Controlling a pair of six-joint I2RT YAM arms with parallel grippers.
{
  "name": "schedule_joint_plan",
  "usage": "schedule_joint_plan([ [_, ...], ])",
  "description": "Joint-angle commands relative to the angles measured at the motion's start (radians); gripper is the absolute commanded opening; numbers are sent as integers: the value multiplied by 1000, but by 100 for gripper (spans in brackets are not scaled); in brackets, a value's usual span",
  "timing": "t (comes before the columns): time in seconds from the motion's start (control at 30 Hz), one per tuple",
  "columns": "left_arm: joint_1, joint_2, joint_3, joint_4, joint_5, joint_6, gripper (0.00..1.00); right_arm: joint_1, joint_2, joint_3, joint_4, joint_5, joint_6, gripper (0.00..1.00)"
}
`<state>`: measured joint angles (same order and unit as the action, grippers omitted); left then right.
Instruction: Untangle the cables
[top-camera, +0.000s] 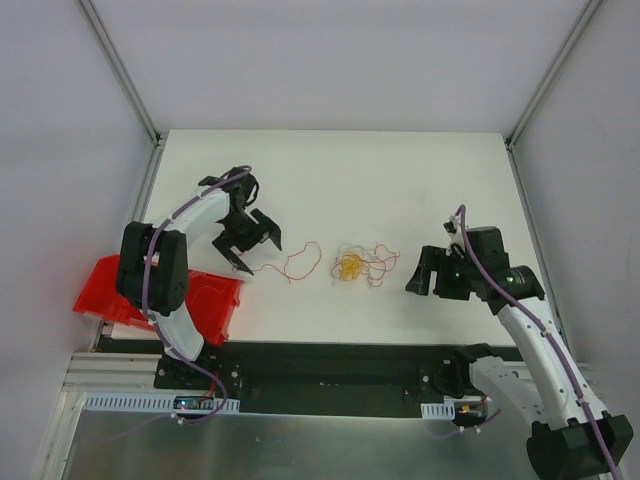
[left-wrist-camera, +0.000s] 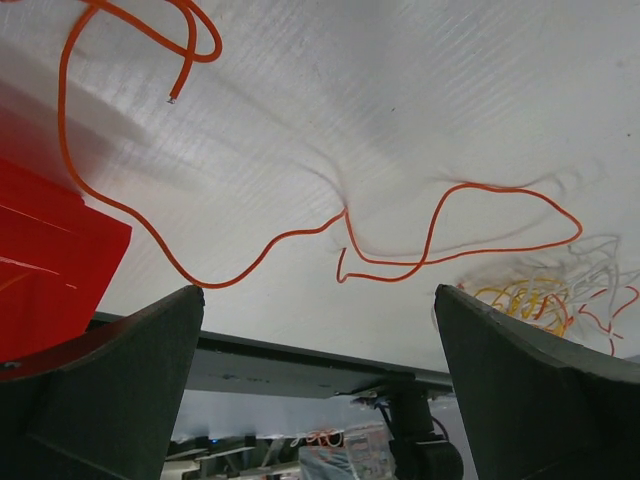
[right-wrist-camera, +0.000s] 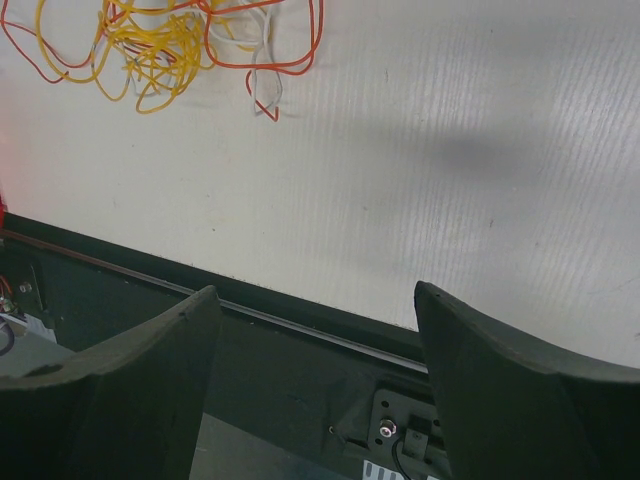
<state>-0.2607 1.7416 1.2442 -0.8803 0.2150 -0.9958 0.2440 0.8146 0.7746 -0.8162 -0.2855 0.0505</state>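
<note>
Landmark: the tangle of cables (top-camera: 352, 266), lying on the white table (top-camera: 400, 180) about midway between the two claws.
Tangle make-up: a dense yellow clump in the middle, with red loops around it and a few whitish strands on its right side. The strands are too interlaced to count.
Loose red strand (left-wrist-camera: 500, 187): one, lying flat on the table to the left of the tangle. Its wavy length runs from beside the tangle to under the left claw, and one cut end curls free.
In the way: that strand lies between the left claw and the tangle.
Left gripper (top-camera: 262, 257): left of the tangle, above the table, fingers spread wide with nothing clamped. The strand passes below them.
Right gripper (top-camera: 418, 272): right of the tangle and apart from it, fingers also spread and gripping nothing.
Arms: two, each with a thick purple cable along it.
Red bin (top-camera: 110, 290): one, far left of the tangle, overhanging the table's near left corner.
Bin contents: a thin looped strand shows on its right part. I cannot tell whether it lies inside or joins the loose strand.
Dark rail (top-camera: 330, 355): one, along the table edge nearer than the tangle.
Grey frame posts (top-camera: 120, 70): two, rising from the table's corners beyond the tangle.
</note>
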Motion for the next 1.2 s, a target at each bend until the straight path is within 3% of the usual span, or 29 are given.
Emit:
schedule_joint_plan([
  [0.0,0,9,1,6,-11,-122,99,-6,-19,5,-1,-4,-6,80],
  [0.27,0,23,-68,33,-17,-266,99,-6,-15,6,-3,-3,-8,80],
  [0.53,0,30,-88,38,-60,-297,90,-6,-17,6,-1,-1,-12,81],
  [0.6,0,32,-85,41,-87,-284,83,-5,-14,6,-1,-4,-14,81],
  [0.73,1,7,-88,49,-144,-250,58,-6,-14,6,-1,-6,-15,80],
  [0.93,1,-51,-118,86,-184,-215,42,-6,-20,6,-1,-12,-17,81],
  [0.97,1,-57,-121,93,-186,-201,35,-5,-20,6,-1,-14,-17,81],
  [1.03,1,-73,-120,101,-189,-175,8,-6,-15,6,-1,-18,-20,80],
  [1.07,1,-83,-123,99,-192,-162,0,-5,-12,6,-1,-20,-18,80],
  [1.17,-9,-141,-121,99,-209,-104,0,-5,-14,6,0,-21,-20,81],
])
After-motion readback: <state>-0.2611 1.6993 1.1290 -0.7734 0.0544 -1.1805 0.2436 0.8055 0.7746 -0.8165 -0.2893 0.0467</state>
